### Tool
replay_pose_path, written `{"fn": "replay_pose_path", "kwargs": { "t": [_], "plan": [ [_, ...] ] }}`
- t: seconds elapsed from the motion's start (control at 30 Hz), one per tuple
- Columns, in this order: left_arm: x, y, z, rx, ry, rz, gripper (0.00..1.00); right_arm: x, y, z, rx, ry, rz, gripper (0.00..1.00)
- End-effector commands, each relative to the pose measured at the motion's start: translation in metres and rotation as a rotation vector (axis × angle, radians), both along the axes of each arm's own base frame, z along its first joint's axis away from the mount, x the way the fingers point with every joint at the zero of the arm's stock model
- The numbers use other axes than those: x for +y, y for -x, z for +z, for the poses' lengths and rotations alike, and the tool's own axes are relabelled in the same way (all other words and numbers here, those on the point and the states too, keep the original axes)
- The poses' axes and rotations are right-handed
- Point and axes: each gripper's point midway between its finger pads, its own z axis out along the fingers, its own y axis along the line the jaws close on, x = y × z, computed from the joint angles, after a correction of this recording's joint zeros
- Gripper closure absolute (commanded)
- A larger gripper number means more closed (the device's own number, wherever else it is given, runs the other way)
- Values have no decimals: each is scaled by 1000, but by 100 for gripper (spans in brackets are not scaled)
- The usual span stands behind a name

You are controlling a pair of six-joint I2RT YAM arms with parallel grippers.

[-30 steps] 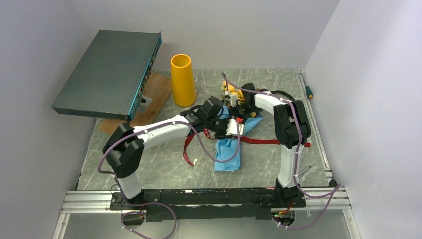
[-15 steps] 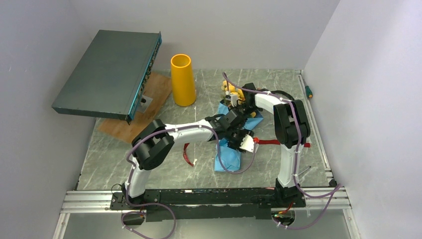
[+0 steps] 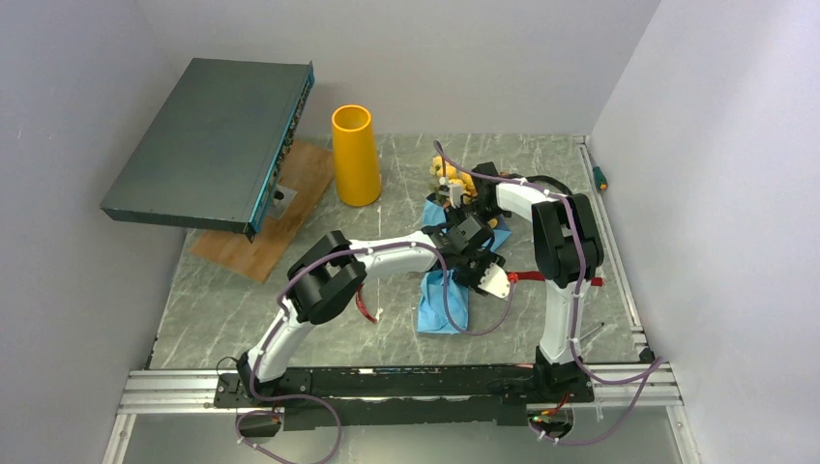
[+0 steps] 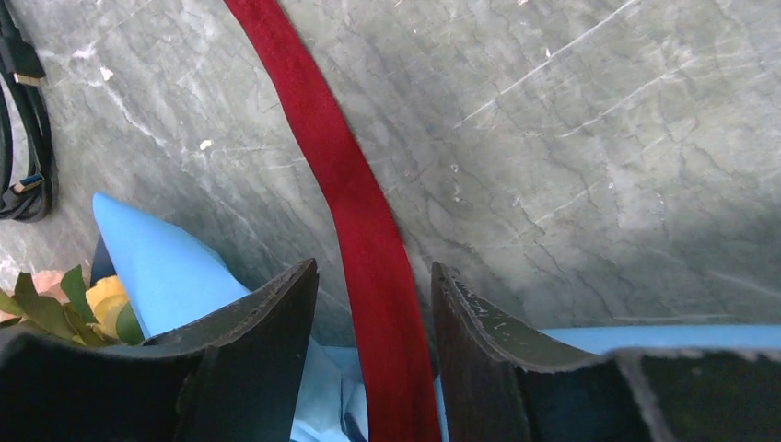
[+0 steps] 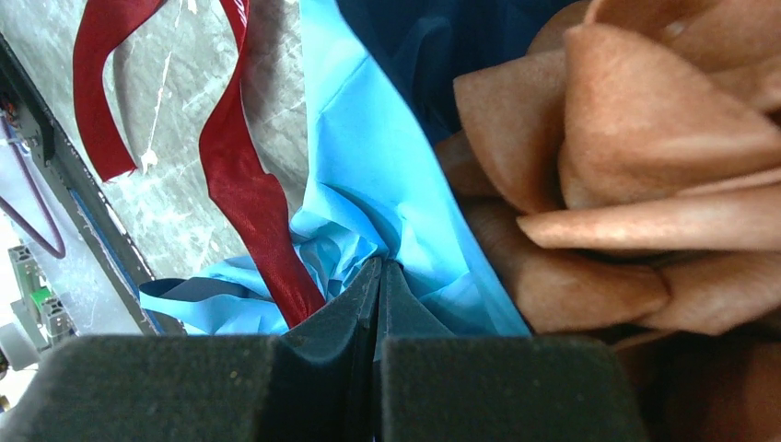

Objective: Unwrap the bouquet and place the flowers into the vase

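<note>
The bouquet's blue paper (image 3: pixel 443 302) lies crumpled mid-table, with the flowers (image 3: pixel 444 173) at its far end. The dark red ribbon (image 3: pixel 541 277) trails loose to the right. My left gripper (image 3: pixel 494 282) hovers open over that ribbon (image 4: pixel 359 212), which runs between the fingers untouched; my left gripper (image 4: pixel 373 269) has blue paper (image 4: pixel 157 267) and a yellow rose (image 4: pixel 92 299) to its left. My right gripper (image 5: pixel 382 262) is shut, pinching a fold of blue paper (image 5: pixel 368 157) beside a brown-orange rose (image 5: pixel 626 138). The orange-yellow vase (image 3: pixel 355 155) stands upright at the back left.
A dark flat box (image 3: pixel 218 140) rests tilted on a wooden board (image 3: pixel 290 193) at the rear left. A second ribbon tail (image 3: pixel 366 300) lies near the left arm. Black cables (image 4: pixel 23 138) lie on the marble. A small green tool (image 3: pixel 601 177) sits by the right wall.
My left arm has stretched out to the right, carrying its gripper off the bouquet to above the ribbon, and its jaws have widened. The right arm has stayed put.
</note>
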Motion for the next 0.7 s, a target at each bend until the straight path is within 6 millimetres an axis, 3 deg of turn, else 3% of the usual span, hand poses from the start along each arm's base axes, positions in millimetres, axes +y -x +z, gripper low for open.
{"fn": "replay_pose_path", "kwargs": {
  "t": [0.0,0.1,0.23,0.47,0.67],
  "plan": [
    [21,-10,-19,-9,-144,22,52,-19,25,-48,76,133,46,100],
    [24,-5,-10,36,-147,33,74,-20,27,-53,88,136,54,100],
    [25,3,16,74,-109,55,100,-21,28,-55,89,138,56,100],
    [16,7,86,131,111,133,100,-22,29,-59,92,148,57,100],
    [25,-9,139,162,285,234,100,-24,28,-61,87,157,59,100]
  ]
}}
